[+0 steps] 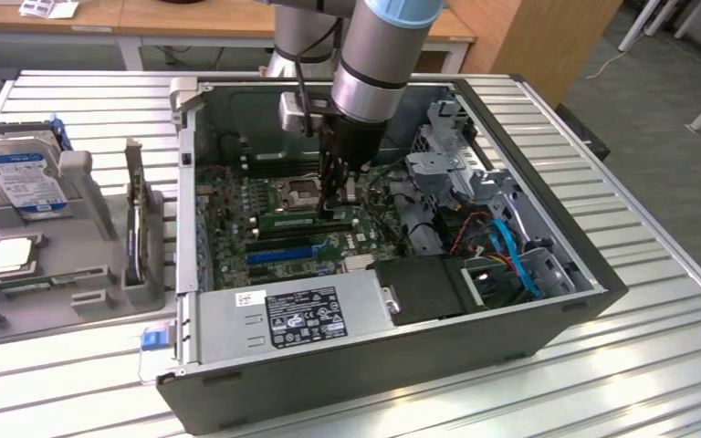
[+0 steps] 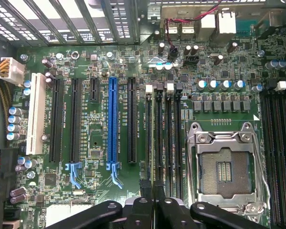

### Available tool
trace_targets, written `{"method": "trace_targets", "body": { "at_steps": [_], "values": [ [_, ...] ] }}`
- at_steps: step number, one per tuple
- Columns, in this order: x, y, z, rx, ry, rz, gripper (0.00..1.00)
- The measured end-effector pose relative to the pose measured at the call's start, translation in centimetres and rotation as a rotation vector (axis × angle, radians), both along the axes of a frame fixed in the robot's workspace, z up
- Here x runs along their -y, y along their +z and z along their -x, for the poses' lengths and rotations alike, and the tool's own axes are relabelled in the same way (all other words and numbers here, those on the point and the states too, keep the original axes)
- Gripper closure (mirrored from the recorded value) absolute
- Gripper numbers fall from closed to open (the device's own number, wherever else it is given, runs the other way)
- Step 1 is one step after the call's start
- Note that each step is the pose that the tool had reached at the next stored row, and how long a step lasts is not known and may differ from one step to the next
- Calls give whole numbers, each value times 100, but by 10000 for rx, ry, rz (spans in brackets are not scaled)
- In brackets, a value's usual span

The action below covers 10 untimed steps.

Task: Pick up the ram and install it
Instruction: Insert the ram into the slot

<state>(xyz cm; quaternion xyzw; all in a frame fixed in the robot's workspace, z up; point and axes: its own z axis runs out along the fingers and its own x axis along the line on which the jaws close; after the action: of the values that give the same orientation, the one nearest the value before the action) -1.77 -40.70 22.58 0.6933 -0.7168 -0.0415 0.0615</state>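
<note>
**Black-fingered gripper (image 1: 340, 210) clenched on long, thin green circuit-board ram (image 1: 303, 220), just beside square silver processor socket (image 1: 299, 190).**

Fingers (image 2: 142, 214) pinched close, tips down on top edge of ram. Ram standing on edge along black memory slots (image 2: 168, 133), between socket and long blue expansion slot (image 1: 280, 256). Depth of seating not discernible. Open grey computer case (image 1: 570, 301) walled around socket. Blue-labelled silver hard drive (image 1: 15, 178) well apart from socket, outside case, toward the exterior view's left.

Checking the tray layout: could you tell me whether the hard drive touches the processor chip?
Apart. The exterior view shows a strip of grey tray between the hard drive and the processor chip.
</note>
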Motion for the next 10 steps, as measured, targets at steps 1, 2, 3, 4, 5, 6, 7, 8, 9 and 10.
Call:
{"method": "trace_targets", "body": {
  "at_steps": [1,2,3,4,5,6,7,8,9,10],
  "values": [
    [-1,5,0,3,0,-9,88],
    [-1,15,0,2,1,-5,88],
    [0,25,0,-1,9,1,88],
    [0,27,0,-1,19,-2,88],
    [0,27,0,0,20,-4,88],
    [0,27,0,0,20,-4,88],
    [0,28,0,0,21,-2,88],
    [0,29,0,-1,21,1,88],
    [0,29,0,-1,21,0,88],
    [0,29,0,-2,27,0,88]
  ]
}}
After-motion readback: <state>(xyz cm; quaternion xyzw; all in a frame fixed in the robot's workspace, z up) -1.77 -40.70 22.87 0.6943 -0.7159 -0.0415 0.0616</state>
